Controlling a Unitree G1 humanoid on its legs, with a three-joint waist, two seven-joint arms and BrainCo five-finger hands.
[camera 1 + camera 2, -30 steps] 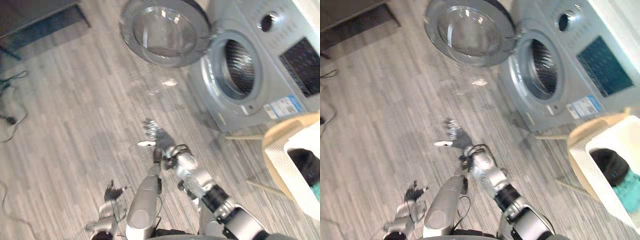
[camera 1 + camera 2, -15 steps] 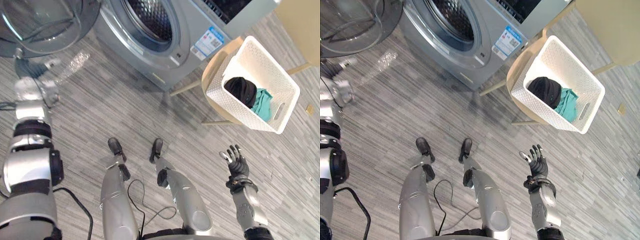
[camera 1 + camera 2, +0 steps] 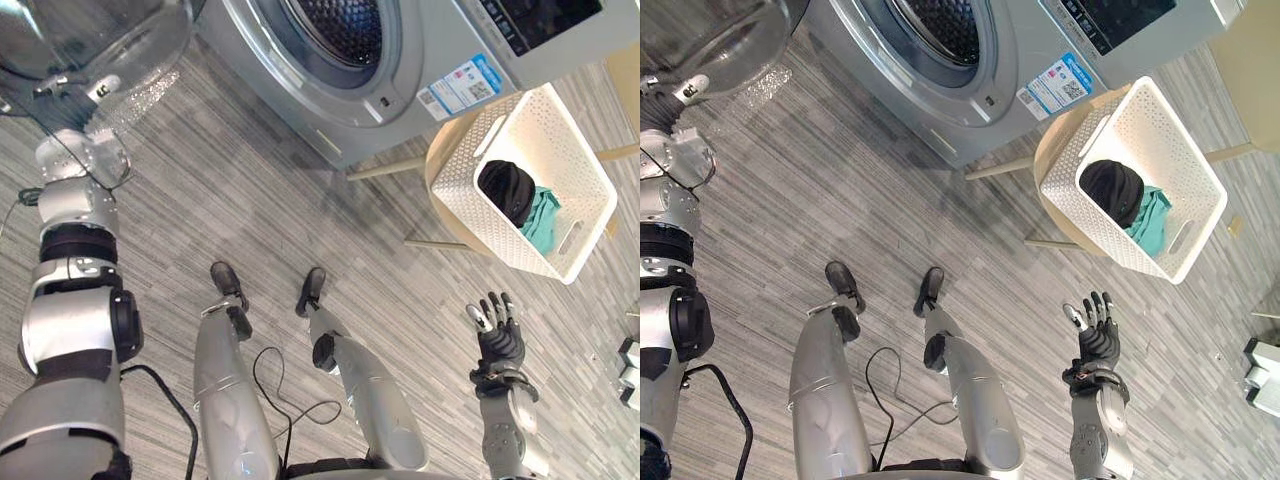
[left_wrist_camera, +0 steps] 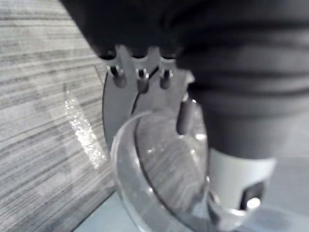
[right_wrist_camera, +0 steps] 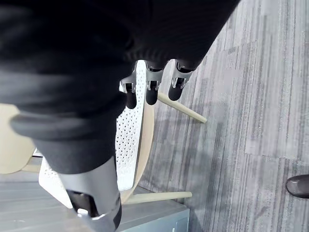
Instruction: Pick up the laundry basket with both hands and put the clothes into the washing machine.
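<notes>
Laundry basket (image 3: 478, 228), white, sits on a pale wooden stool (image 3: 445, 142) just beside the washing machine (image 3: 420, 55), black and teal clothes (image 3: 508, 190) inside. Grey plank floor (image 3: 250, 200). Right hand (image 3: 497, 340) spread wide, well apart; left hand (image 4: 140, 77), fingers straight, by the swung-out glass door (image 3: 90, 30).

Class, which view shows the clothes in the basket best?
The right eye view: it looks into the laundry basket at the black and teal clothes. The left eye view nearly matches. The right wrist view catches the basket's outer wall.
</notes>
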